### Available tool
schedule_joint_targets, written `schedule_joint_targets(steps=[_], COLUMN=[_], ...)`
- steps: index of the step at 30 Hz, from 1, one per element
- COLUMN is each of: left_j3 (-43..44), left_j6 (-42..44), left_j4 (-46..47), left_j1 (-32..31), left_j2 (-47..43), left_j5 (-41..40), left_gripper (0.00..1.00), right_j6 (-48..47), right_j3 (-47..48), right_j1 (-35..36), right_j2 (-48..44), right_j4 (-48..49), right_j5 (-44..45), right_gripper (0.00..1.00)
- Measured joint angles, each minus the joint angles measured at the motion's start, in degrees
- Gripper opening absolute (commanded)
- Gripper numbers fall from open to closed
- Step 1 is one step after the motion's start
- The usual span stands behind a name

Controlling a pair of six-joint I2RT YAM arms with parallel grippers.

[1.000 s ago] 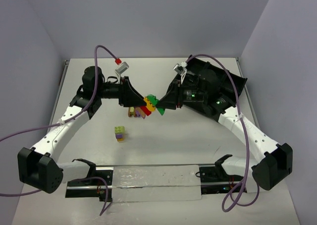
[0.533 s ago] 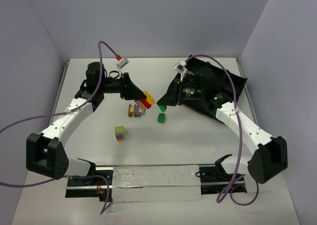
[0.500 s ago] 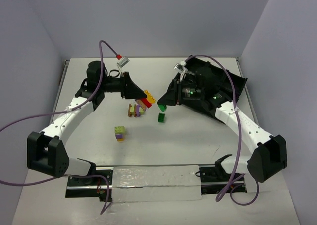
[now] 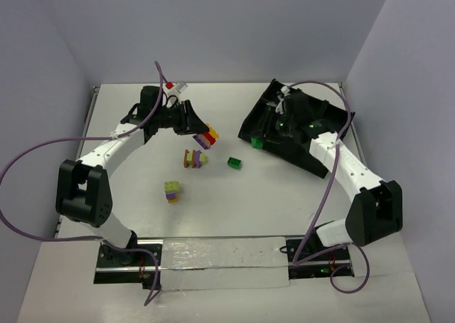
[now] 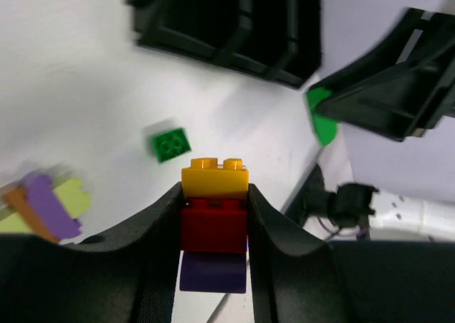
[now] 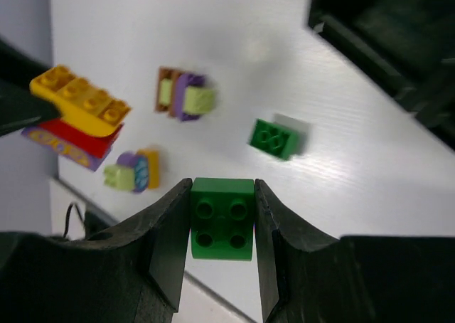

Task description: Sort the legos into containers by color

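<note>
Right jaws, seemingly tight, around green brick [image 6: 222, 218]

Pale lavender walls [image 4: 227, 31] enclosing white table [image 4: 284, 202] left, right, far; even light falling; shiny strip [image 4: 220, 255] lying along near edge.

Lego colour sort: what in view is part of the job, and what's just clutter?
Job:
held yellow-red-purple stack
held green brick
loose green brick
far mixed cluster
near mixed cluster
black divided tray

Not the job:
purple cables
clear strip on the front rail
</note>
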Motion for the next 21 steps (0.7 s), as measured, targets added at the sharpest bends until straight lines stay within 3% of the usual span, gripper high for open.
schedule_joint_targets(steps=[12, 21], left_j3=[9.2, 11.8], left_j6=[-0.2, -0.2], left_j4=[-8.1, -11.3], left_j1=[0.0, 0.0], left_j2=[0.8, 3.0], left_j5=[-13.7, -16.8], left_gripper=[0.0, 0.0], right_j6=[0.0, 0.0], right_j3=[12.7, 32.8], right_j1=[-9.2, -9.2], right_j2=[1.0, 18.5], right_j4=[-10.4, -12.2], right_j5=[23.5, 34.2], right_gripper=[0.0, 0.0])
